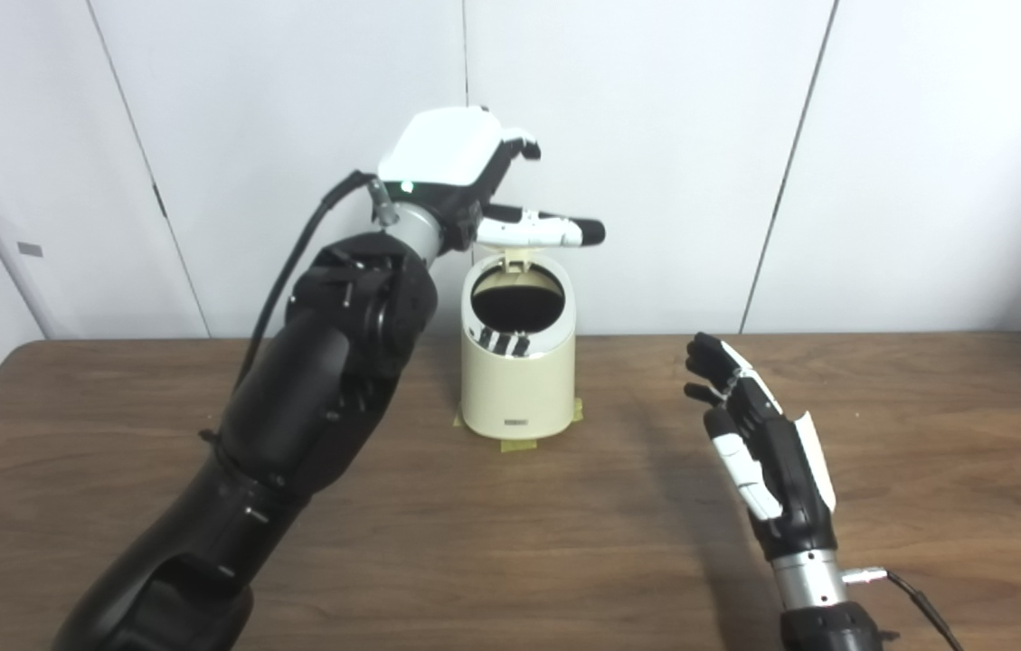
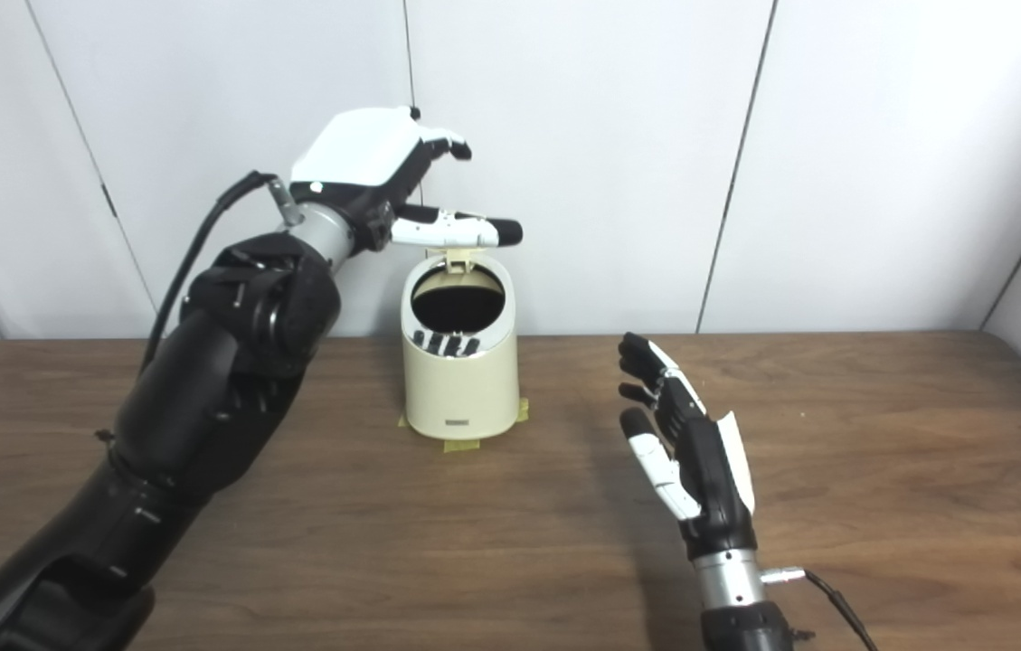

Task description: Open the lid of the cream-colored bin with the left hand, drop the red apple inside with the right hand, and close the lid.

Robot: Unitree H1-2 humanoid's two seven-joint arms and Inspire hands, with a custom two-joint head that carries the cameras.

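The left hand (image 1: 465,176) is held raised above and just behind the cream-colored bin (image 1: 517,380), fingers spread and grasping nothing; the bin's mouth is seen open, with the lid (image 1: 515,260) tipped up at the far rim. To the right, the right hand (image 1: 759,443) is released and empty over the table (image 1: 926,470); no red apple is visible, so it is judged dropped inside, though the dark interior cannot be checked. Closing is judged the step in hand: the lid must be pressed down by the left hand.

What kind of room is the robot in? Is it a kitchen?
Probably not a kitchen; it looks like a test room or lab. There is just a wooden table against plain white wall panels, and the cream-colored bin is held in place with yellow tape.
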